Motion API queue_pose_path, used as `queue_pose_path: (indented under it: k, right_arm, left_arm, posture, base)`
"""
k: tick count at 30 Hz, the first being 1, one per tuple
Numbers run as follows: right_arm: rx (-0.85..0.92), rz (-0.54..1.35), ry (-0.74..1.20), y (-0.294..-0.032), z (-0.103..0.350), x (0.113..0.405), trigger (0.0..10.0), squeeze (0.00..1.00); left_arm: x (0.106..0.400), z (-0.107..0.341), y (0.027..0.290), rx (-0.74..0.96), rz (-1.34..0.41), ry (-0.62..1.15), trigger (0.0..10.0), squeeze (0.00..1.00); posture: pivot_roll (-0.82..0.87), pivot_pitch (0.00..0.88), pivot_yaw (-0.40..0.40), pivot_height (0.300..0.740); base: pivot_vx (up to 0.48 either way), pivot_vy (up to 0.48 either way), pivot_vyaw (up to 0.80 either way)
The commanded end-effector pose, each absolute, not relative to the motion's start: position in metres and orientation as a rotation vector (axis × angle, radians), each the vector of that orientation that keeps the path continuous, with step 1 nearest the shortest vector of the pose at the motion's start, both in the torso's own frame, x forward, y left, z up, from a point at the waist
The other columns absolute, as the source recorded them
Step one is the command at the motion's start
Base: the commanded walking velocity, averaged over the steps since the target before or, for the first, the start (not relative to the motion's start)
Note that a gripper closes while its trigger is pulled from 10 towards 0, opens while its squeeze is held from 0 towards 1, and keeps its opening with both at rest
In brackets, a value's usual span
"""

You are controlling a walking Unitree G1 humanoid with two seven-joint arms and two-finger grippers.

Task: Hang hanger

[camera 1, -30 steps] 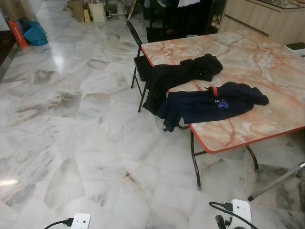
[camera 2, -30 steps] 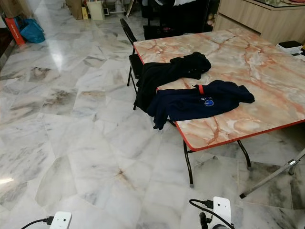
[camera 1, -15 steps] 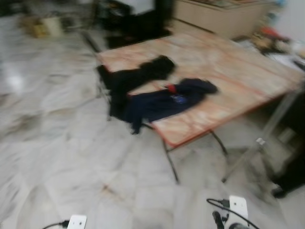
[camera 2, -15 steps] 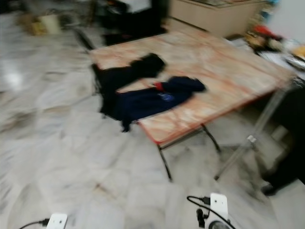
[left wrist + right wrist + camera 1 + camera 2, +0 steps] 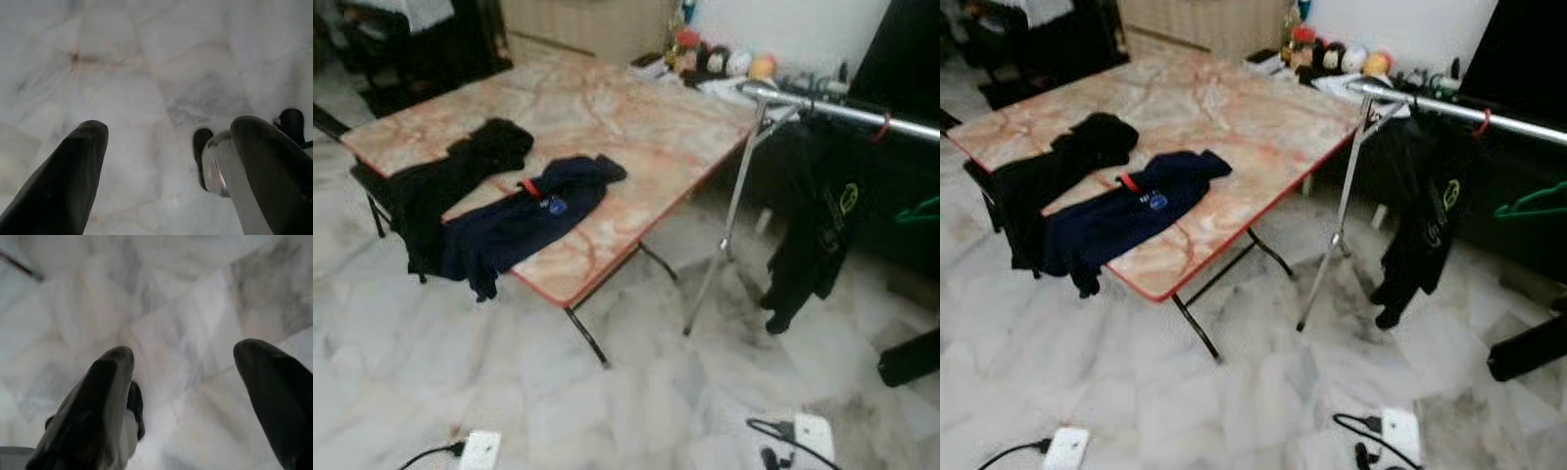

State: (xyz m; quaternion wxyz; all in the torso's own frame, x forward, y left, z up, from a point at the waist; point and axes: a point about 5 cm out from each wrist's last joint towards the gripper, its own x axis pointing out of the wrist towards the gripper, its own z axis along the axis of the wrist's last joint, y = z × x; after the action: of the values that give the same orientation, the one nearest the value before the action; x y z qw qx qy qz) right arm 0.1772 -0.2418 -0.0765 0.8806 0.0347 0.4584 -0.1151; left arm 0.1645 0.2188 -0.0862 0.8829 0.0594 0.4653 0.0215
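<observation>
View swung right since a second ago: rack rail [image 5: 842, 108] with hung black garment [image 5: 813, 220] now at 2 o'clock. Navy top [image 5: 524, 220] on red hanger [image 5: 530, 187] lies on surface [image 5: 636, 127], 10 o'clock. Left claw [image 5: 166, 161], right claw [image 5: 188, 391] spread, empty, over floor. Pickup not begun.

Right end effector [image 5: 183, 382], black fingers [image 5: 105, 396] spread wide, above grey-veined marble floor [image 5: 186, 298].

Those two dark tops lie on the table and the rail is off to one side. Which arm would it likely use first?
Probably the left: the navy top on its red hanger lies toward the robot's left, the rail toward its right. Both grippers, left and right, hang open over the floor.
</observation>
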Motion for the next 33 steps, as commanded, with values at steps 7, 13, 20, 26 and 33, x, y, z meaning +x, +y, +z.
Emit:
queue_pose_path:
  k: [7, 13, 20, 26, 33]
  right_arm:
    - [0.075, -0.226, 0.962, -0.2366, -0.0784, 0.1761, 10.0, 0.00]
    - [0.072, -0.224, 0.964, -0.2367, -0.0787, 0.1753, 10.0, 0.00]
    - [0.069, -0.222, 0.965, -0.2365, -0.0790, 0.1749, 10.0, 0.00]
    - [0.069, -0.221, 0.966, -0.2365, -0.0790, 0.1748, 10.0, 0.00]
    - [0.070, -0.222, 0.965, -0.2363, -0.0789, 0.1752, 10.0, 0.00]
  left_arm:
    - [0.1555, -0.0887, 0.2257, 0.139, 0.055, 1.001, 10.0, 0.00]
    - [0.1548, -0.0890, 0.2254, 0.139, 0.051, 1.002, 10.0, 0.00]
    - [0.1544, -0.0891, 0.2255, 0.140, 0.046, 1.004, 10.0, 0.00]
    - [0.1542, -0.0891, 0.2258, 0.138, 0.047, 1.003, 10.0, 0.00]
    - [0.1545, -0.0889, 0.2261, 0.137, 0.048, 1.003, 10.0, 0.00]
  posture:
    - [0.04, 0.000, 0.007, 0.740]
    - [0.04, 0.000, 0.007, 0.740]
    - [0.04, 0.000, 0.008, 0.740]
    - [0.04, 0.000, 0.005, 0.740]
    - [0.05, 0.000, 0.005, 0.740]
  base:
    - [0.000, 0.000, -0.73]
    - [0.000, 0.000, -0.73]
    - [0.000, 0.000, -0.72]
    - [0.000, 0.000, -0.72]
    - [0.000, 0.000, -0.72]
